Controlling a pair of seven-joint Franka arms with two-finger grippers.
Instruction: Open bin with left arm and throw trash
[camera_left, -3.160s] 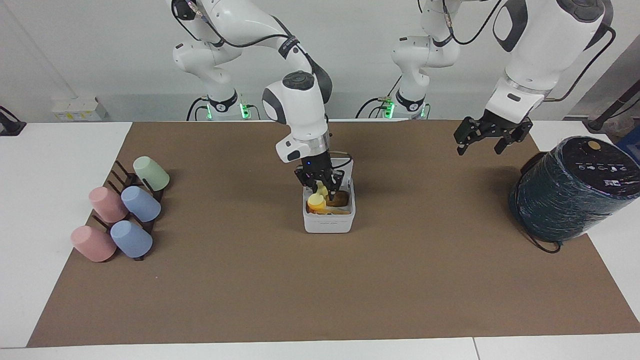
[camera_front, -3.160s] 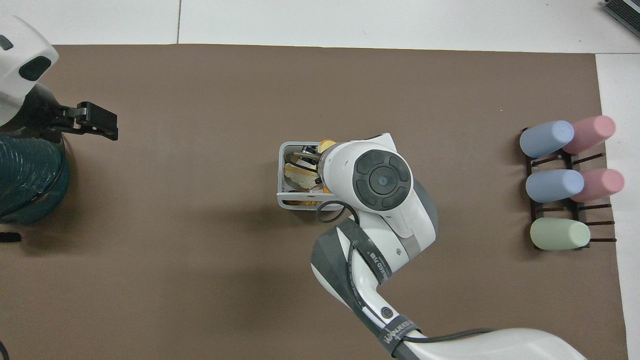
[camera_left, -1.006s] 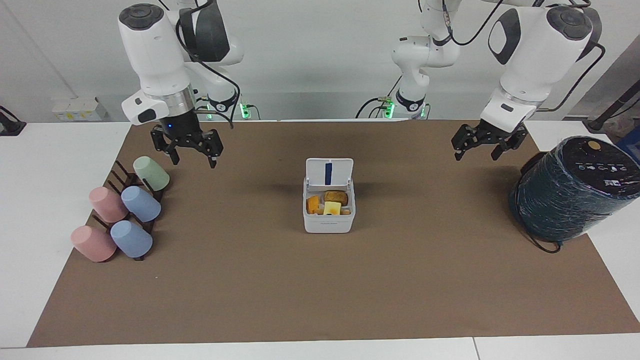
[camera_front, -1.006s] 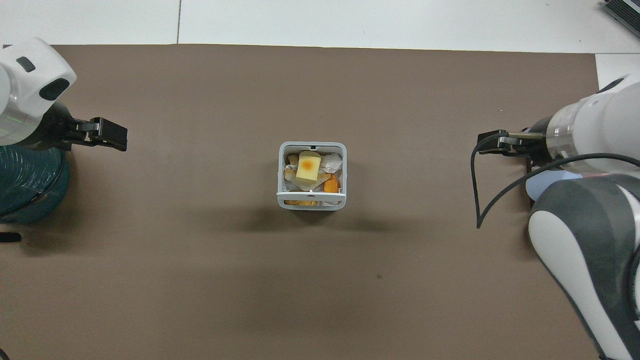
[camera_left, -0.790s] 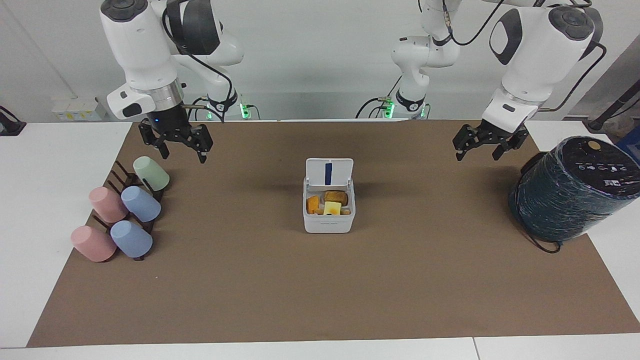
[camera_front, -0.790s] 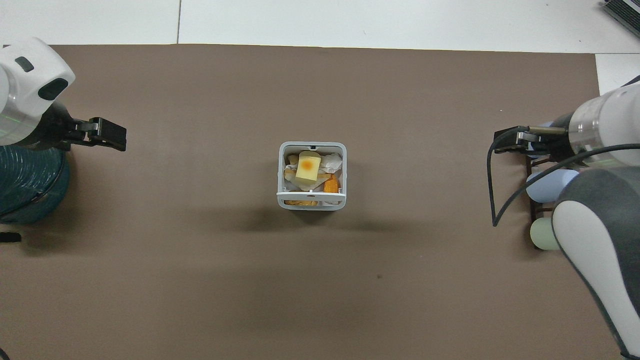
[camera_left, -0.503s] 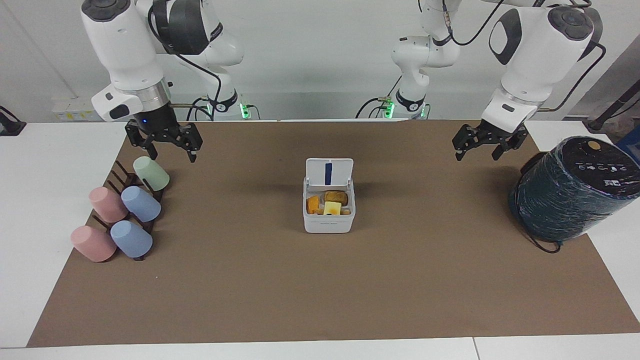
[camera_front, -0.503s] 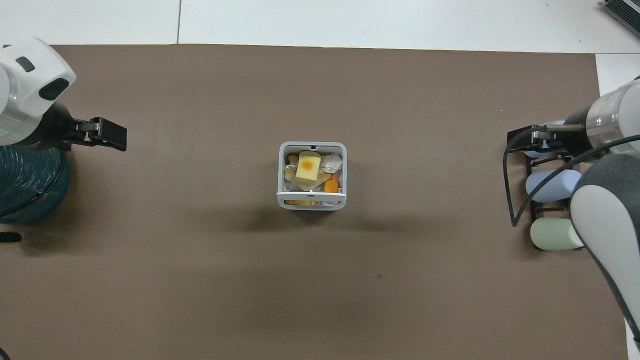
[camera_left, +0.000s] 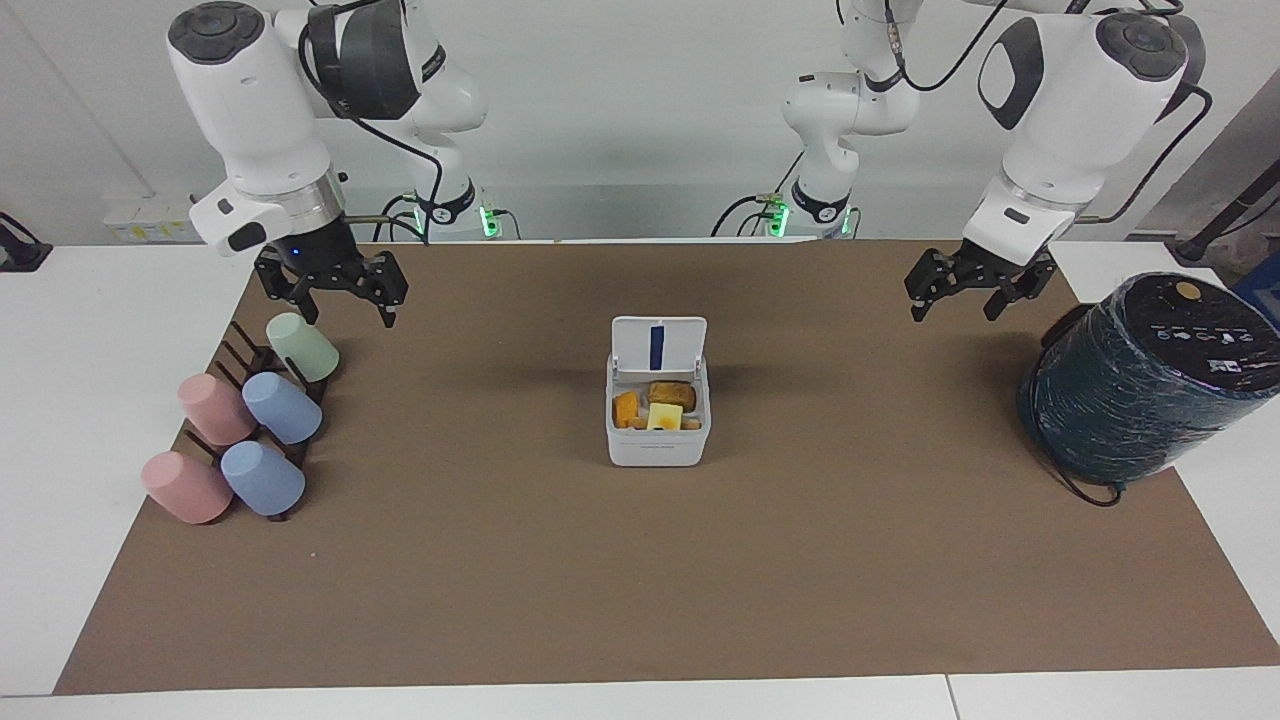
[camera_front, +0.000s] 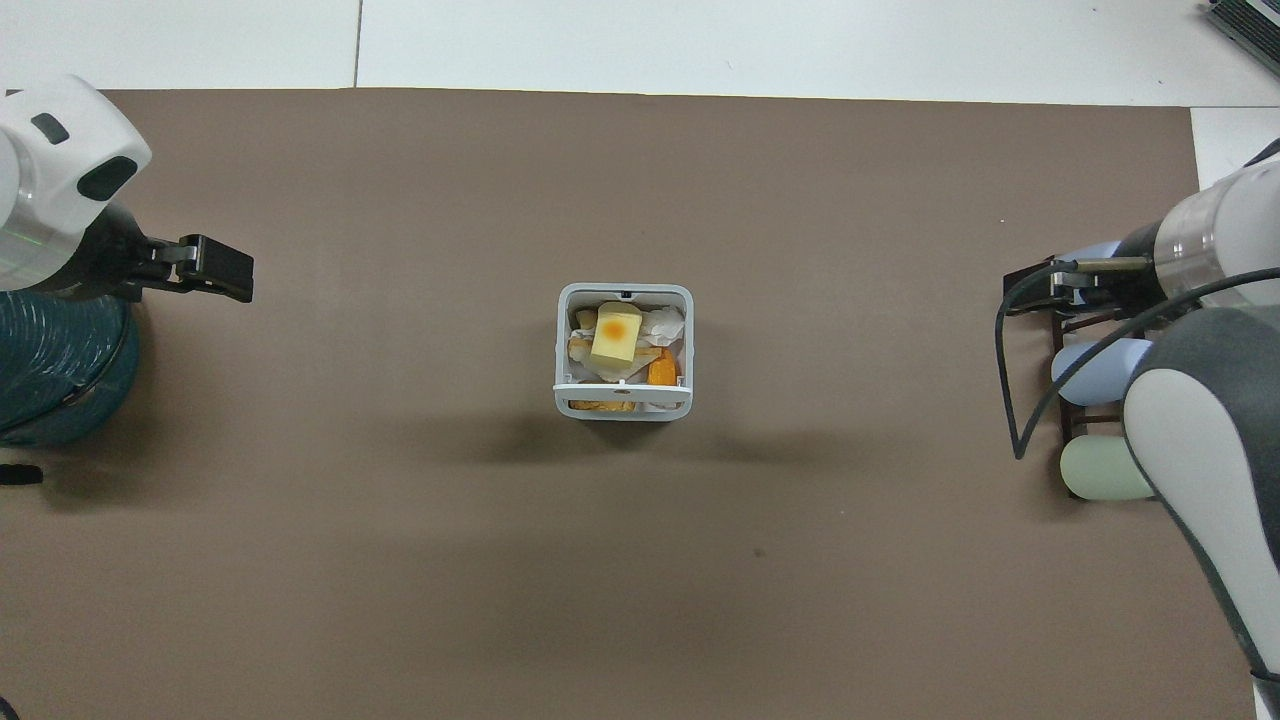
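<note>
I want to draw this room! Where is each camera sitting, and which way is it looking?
Facing view: high across the table, looking at both robots; arms show in part, right gripper over the cups.
Overhead view: high above the robots' end, looking steeply down; left gripper and wrists show.
Both share the open bin with trash inside.

I note the bin (camera_left: 657, 443) white, a blue strip on its raised lid; inside, a yellow block (camera_front: 615, 335) with an orange spot, white tissue (camera_front: 662, 323). Cups (camera_left: 240, 420) pink, blue, pale green. Mat (camera_left: 640, 560) plain brown. Cylinder (camera_left: 1140, 385) dark teal, glossy
</note>
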